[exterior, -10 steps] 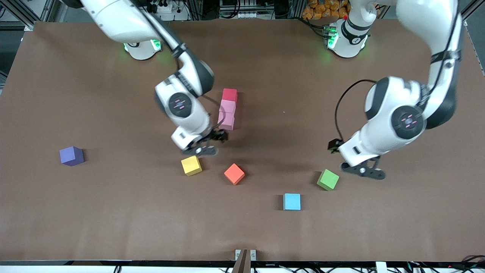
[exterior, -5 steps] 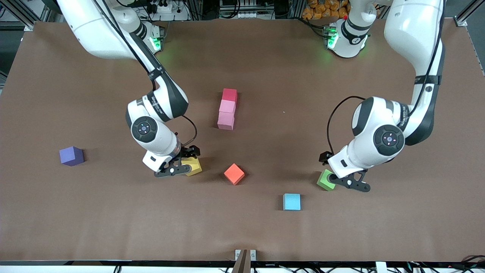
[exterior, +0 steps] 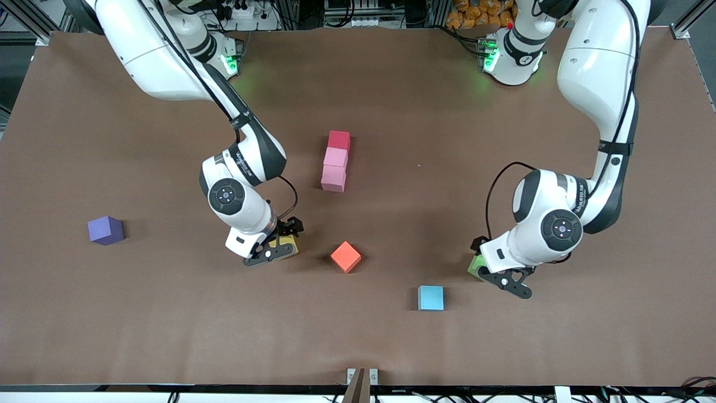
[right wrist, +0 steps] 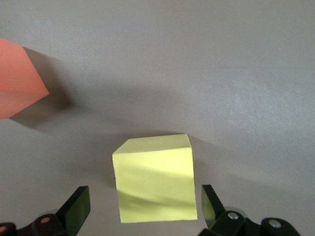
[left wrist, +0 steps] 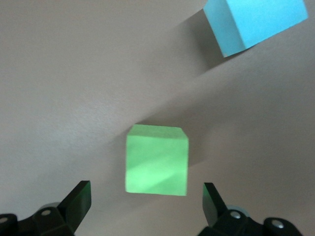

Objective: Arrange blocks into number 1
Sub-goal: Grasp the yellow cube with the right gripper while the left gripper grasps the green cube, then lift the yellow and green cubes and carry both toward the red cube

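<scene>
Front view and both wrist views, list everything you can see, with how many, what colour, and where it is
Red block: one, red, mid-table, the end of a three-block line farthest from the front camera.
Pink blocks: two, pink, touching in that line, nearer the front camera than the red one.
Yellow block: one, yellow, on the table under the right gripper.
Orange block: one, orange, beside the yellow one, toward the left arm's end.
Green block: one, green, on the table under the left gripper.
Light blue block: one, light blue, nearest the front camera.
Purple block: one, purple, alone toward the right arm's end.
Table: one, brown.
Right gripper: open, above the yellow block.
Left gripper: open, above the green block.
</scene>
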You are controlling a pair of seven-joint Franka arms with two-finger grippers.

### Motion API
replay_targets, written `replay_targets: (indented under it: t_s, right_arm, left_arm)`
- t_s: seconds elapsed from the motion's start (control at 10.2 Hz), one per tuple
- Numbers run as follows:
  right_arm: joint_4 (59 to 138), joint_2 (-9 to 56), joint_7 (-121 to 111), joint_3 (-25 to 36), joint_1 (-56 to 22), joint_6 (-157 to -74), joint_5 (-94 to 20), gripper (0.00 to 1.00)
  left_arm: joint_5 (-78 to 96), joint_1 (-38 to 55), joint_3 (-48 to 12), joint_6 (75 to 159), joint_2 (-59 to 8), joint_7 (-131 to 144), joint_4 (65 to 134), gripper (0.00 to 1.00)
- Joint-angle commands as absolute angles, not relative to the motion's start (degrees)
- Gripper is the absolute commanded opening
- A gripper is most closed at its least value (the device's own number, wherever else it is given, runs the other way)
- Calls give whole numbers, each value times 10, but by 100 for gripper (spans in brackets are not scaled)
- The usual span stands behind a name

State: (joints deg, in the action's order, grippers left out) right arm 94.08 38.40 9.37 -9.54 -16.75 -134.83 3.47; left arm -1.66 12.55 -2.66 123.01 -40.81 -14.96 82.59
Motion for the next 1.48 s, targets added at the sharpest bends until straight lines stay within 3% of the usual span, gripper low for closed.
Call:
replay_targets:
  t_s: [0.0, 0.59, 0.79, 0.98, 1.08, 1.38]
  right_arm:
    - [928, 398, 84, -98, -169, -1360, 52, 100]
    - [932, 408, 84, -98, -169, -1389, 88, 100]
    - [940, 408, 84, -98, -169, -1391, 89, 82]
    - [959, 410, 84, -97, -169, -1416, 97, 76]
    - [974, 411, 84, -96, -168, -1438, 101, 67]
    - [979, 406, 93, -96, -166, -1434, 105, 0]
  left_arm:
    - [-25, 125, -25, 1236, -419, -185, 809, 100]
    - [-25, 127, -25, 1243, -437, -185, 808, 100]
    - [-25, 130, -25, 1244, -446, -181, 808, 100]
    - [-25, 137, -25, 1255, -454, -158, 809, 100]
    - [-25, 141, -25, 1262, -460, -153, 809, 100]
    - [-25, 143, -25, 1280, -472, -142, 809, 100]
